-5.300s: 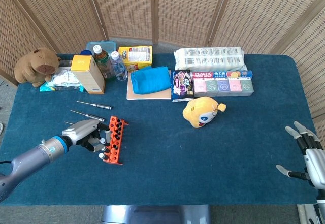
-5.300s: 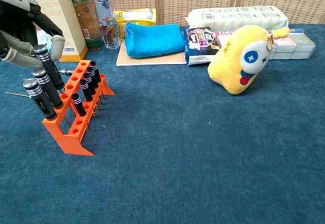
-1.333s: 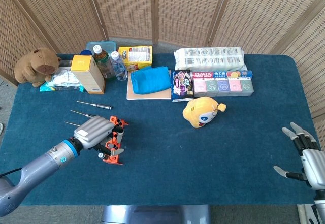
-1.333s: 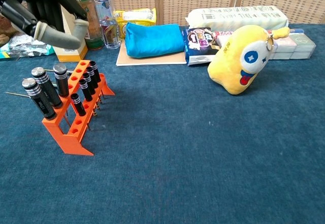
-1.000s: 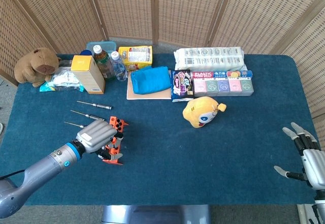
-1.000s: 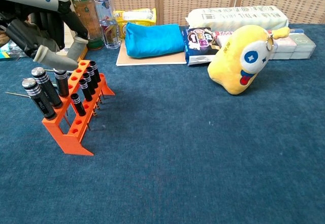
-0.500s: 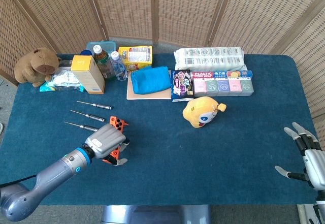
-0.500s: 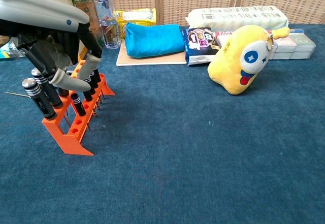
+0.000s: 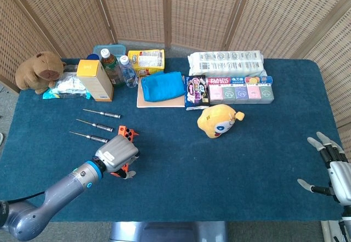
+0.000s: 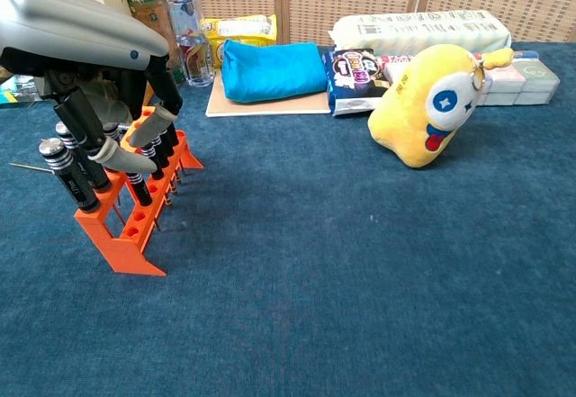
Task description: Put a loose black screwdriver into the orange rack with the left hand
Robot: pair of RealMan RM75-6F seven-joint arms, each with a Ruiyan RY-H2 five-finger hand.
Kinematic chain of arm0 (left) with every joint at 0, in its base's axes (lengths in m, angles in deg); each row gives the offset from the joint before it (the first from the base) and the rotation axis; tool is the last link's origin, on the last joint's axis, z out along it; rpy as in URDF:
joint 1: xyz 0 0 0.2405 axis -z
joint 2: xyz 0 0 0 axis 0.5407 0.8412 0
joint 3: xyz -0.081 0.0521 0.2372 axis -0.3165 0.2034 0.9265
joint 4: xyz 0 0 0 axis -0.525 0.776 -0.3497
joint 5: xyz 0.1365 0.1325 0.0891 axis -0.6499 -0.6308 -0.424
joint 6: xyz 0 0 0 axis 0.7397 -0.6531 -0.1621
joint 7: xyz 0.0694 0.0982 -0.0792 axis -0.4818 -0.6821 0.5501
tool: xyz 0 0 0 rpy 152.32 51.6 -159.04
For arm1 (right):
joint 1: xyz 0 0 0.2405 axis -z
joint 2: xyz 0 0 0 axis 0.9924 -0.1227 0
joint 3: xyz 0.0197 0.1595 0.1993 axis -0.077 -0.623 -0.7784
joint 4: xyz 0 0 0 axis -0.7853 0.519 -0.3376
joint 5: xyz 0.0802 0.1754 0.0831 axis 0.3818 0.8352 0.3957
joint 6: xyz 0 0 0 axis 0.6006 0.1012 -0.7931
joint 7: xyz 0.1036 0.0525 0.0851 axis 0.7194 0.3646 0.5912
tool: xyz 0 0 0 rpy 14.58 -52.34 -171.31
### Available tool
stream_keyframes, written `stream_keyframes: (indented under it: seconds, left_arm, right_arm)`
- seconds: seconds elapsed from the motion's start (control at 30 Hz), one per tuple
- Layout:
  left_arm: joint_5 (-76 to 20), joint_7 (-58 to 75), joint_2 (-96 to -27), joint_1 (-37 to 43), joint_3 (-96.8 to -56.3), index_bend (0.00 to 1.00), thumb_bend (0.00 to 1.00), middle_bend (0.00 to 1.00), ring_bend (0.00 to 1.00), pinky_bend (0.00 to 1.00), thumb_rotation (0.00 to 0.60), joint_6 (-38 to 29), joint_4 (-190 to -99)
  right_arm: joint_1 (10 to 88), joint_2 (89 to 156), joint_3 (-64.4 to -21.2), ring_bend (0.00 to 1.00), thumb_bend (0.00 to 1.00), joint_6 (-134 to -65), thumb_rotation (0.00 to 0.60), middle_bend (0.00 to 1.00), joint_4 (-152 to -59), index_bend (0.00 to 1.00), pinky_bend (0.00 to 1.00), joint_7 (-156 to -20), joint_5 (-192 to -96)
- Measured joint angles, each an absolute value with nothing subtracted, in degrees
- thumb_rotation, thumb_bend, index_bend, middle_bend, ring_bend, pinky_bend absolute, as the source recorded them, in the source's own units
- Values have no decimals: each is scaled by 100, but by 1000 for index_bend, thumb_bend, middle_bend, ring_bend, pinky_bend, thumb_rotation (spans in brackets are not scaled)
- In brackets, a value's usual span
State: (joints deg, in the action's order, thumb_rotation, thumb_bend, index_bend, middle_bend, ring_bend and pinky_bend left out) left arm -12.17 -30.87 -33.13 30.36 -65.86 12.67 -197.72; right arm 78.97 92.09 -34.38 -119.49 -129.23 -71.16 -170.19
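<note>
Left hand (image 10: pixel 108 113): poised directly over the orange rack (image 10: pixel 135 212), fingers (image 10: pixel 115 156) hanging down among the handles; whether they pinch a handle cannot be told, as the palm hides the contact in the head view.
Rack contents: several black screwdrivers (image 10: pixel 70 174) stand upright in the holes beneath and just outboard of the hand; further holes toward the near end appear vacant.
Loose stock: three screwdrivers (image 9: pixel 97 125) lie on the bench (image 9: pixel 230 165) just beyond the hand, clear of the rack and untouched.
Right hand (image 9: pixel 333 168): well apart at the right edge of the bench, fingers spread, holding nothing.
Progress, judged: one tool looks seated or nearly so; insertion appears to be in its closing stage.
Outstanding, judged: confirm full seating, let go, lift the hand clear without tipping the rack.
</note>
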Motion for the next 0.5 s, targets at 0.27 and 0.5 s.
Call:
stream_keyframes:
  seconds: [0.27,0.5]
  left_arm:
    - [-1090,-3130,-3288,3117,-6527,621,281,915,892,982,370,1144,-19821]
    - [-1060,-3168,-3180,3154,-6451,626,281,915,892,982,389,1136,-19850]
  right_arm:
    - [7897,9205,-3439,0,7,-11946,600,0,-12925,117,0,-7110,-17019]
    - [7894,9208,-3441,0,7,-11936,600,0,-12929,117,0,-7114,-17008]
